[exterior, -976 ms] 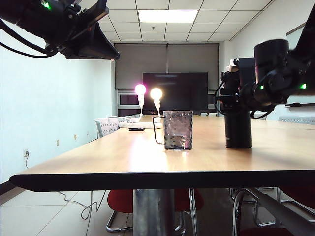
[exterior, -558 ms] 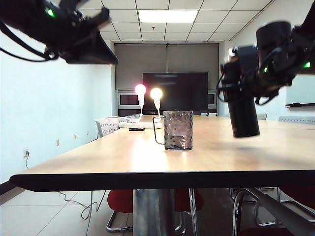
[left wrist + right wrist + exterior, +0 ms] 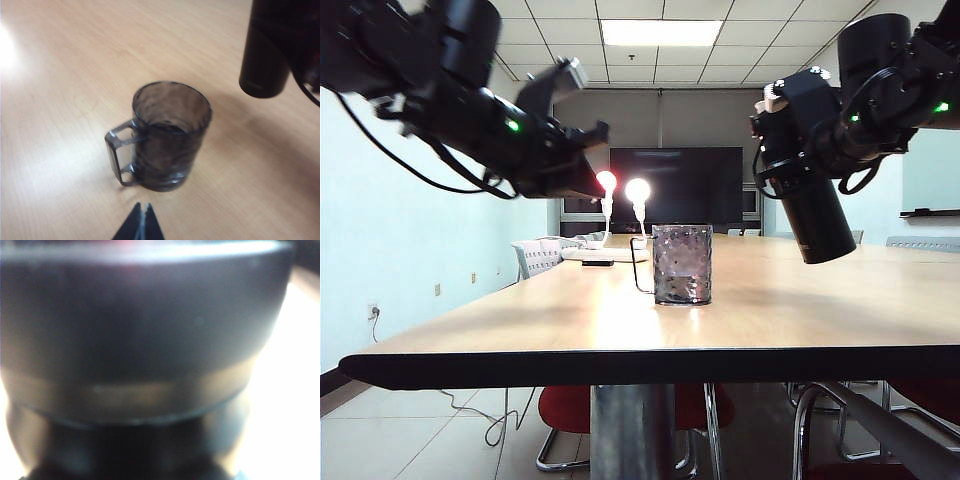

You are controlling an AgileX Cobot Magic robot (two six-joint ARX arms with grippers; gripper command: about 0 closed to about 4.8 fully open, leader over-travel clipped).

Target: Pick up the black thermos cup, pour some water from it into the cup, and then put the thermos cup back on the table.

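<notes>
The black thermos cup [image 3: 815, 215] is shown lifted clear of the table [image 3: 620, 310], to the right of the cup [image 3: 682, 264] and apart from it in the exterior view. Its long axis is tilted off vertical: the lidded top leans toward the cup, while the base is swung outward and downward to the right. The pale spout at the top [image 3: 778, 97] is seen at the upper end, above the arm's clamp. In the left wrist view the rounded base of the flask [image 3: 264, 70] is seen hanging above the wood, beside the glass [image 3: 170, 135] and not touching it.

The right gripper [image 3: 782, 165] is clamped around the upper body of the flask and bears its whole weight. The right wrist view is filled by a blurred dark curved surface [image 3: 145, 340], presumably the flask, so the fingers cannot be made out there.

The left gripper [image 3: 582, 160] is held in the air to the left of the cup, above the table, touching nothing. In the left wrist view its two dark fingertips [image 3: 140, 229] are seen pressed together, just short of the glass, whose handle [image 3: 120, 157] is turned toward that arm. The cup stands upright on the table.
</notes>
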